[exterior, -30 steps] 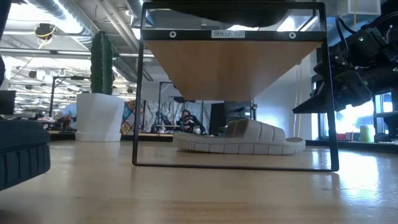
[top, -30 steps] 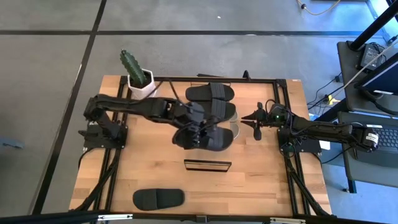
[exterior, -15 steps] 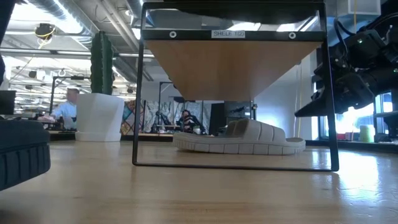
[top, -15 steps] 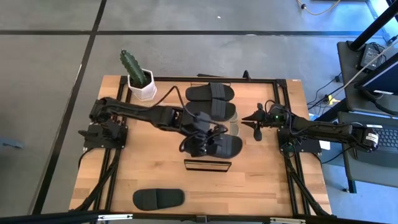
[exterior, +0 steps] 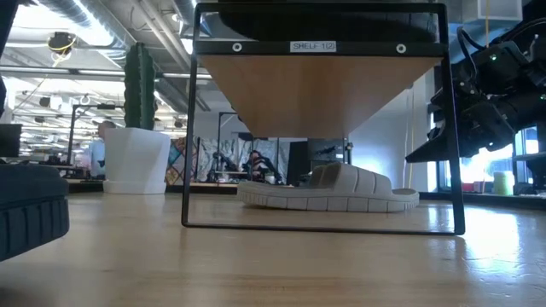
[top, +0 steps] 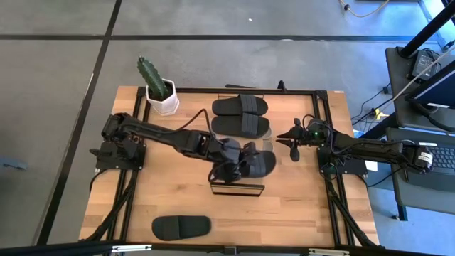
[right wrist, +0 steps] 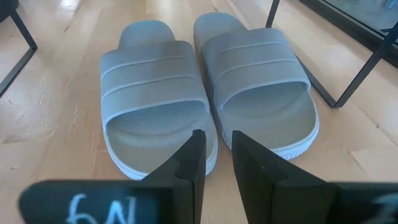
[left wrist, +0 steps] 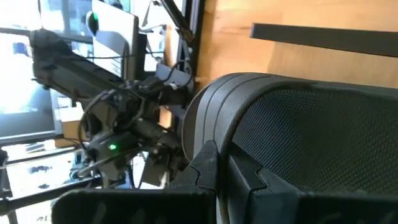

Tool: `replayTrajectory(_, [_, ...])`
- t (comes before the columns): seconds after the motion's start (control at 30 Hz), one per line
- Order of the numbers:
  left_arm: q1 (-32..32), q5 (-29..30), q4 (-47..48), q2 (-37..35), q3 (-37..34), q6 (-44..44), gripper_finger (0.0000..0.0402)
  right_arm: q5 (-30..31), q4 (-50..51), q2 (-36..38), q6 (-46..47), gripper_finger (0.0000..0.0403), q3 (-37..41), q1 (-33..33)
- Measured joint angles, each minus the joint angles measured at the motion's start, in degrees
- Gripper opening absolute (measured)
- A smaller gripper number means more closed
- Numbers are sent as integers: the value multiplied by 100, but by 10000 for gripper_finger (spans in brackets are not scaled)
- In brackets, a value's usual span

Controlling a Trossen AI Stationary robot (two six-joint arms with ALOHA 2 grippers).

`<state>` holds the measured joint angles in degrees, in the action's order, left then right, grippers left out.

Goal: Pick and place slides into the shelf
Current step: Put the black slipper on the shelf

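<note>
Black rubber slide (top: pixel 257 164) clamped in the left gripper (top: pixel 229 169) above the light-wood shelf (top: pixel 237 189).
Right gripper (top: pixel 293 147) (jaws slightly apart) hovers near two beige-grey slides (right wrist: pixel 208 99).

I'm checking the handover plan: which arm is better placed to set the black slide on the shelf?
Left. The left gripper already holds the black slide over the shelf, beside two black slides there. The right gripper waits at the shelf's right side, holding nothing.
</note>
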<state>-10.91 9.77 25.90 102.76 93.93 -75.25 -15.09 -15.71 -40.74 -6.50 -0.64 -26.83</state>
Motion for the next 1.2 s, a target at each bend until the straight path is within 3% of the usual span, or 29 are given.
replayTrajectory(0.33, [-156, 262, -242, 0, -450, 161, 2, 0, -1, -1, 0, 80, 0, 1])
replayTrajectory(0.73, [-345, 330, -257, 0, -474, 270, 2, 0, -2, -1, 1, 80, 0, 1])
replayTrajectory(1.2, [-329, 104, -98, 0, -474, 288, 4, 0, -3, -1, 2, 80, 0, 0])
